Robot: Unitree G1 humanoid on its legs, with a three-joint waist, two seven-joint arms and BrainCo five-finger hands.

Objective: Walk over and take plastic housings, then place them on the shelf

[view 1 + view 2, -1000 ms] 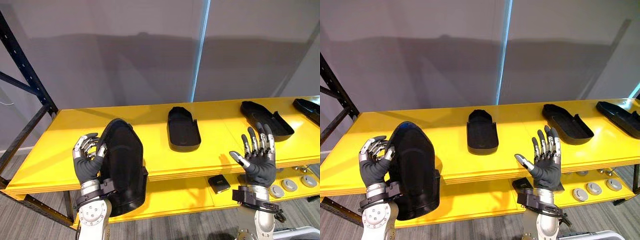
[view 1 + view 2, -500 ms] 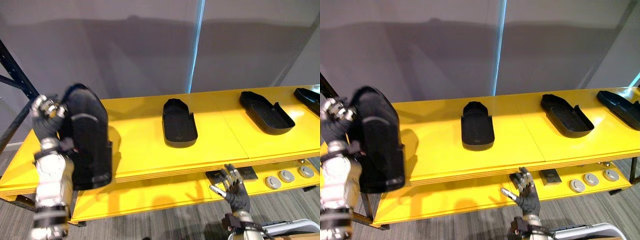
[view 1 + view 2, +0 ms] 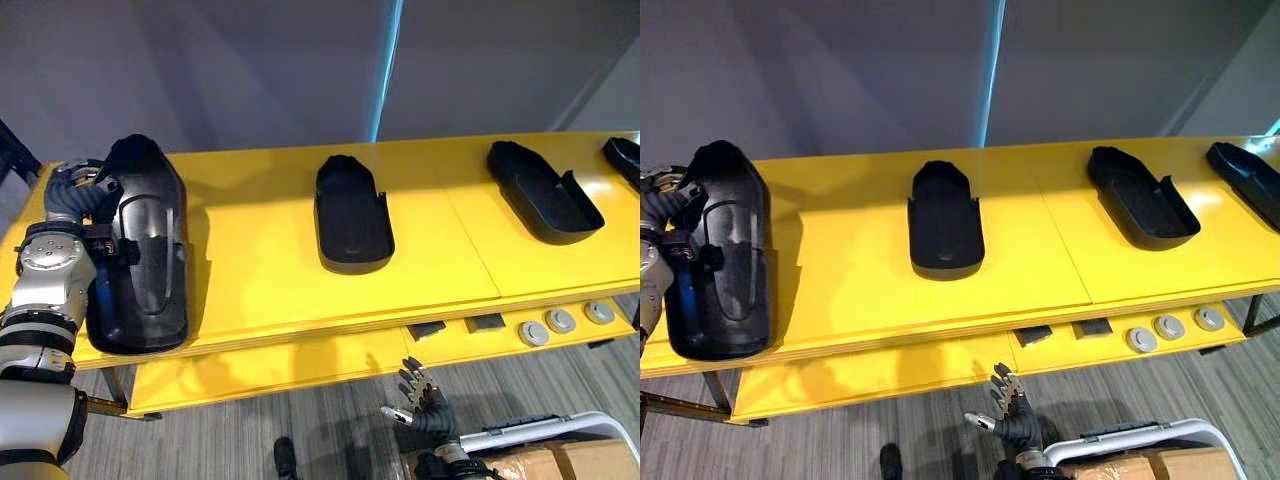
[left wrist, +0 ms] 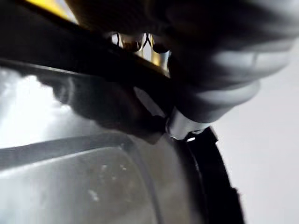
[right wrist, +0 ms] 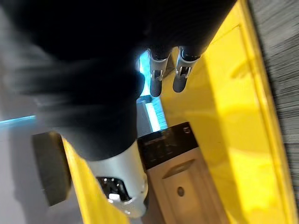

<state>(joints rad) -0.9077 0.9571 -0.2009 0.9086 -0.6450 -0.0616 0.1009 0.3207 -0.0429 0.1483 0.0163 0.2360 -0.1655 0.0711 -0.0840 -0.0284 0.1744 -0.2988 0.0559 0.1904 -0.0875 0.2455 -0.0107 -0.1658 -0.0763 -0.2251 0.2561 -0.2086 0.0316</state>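
Fingers [image 3: 88, 186] of the left hand [image 3: 70, 203] are curled over the long edge of the big housing [image 3: 140, 250], with the thumb tucked in on the same rim, a firm wrap on the plastic. That housing is glossy black, long and hollow, rounded at its far end, with a panel outlined on its inner floor that catches the light. It lies hollow side up along the left end of the yellow shelf [image 3: 260, 270], its near end right at the front edge. Whether its full weight is down on the board, I cannot tell.

Down low, the right hand [image 3: 428, 405] hangs below the shelf over the grey floor [image 3: 300, 420], its fingers [image 3: 412, 372] spread and relaxed, holding nothing.

Further along the top board, a second housing [image 3: 352, 212] sits mid-shelf, hollow side up like a shallow tray. A third housing [image 3: 545, 190] is well apart to its right, also hollow side up, and a fourth housing [image 3: 625, 160] is at the far right end. On the lower shelf [image 3: 250, 365] are two small dark blocks [image 3: 427, 329] and a row of round silver discs [image 3: 560, 320].
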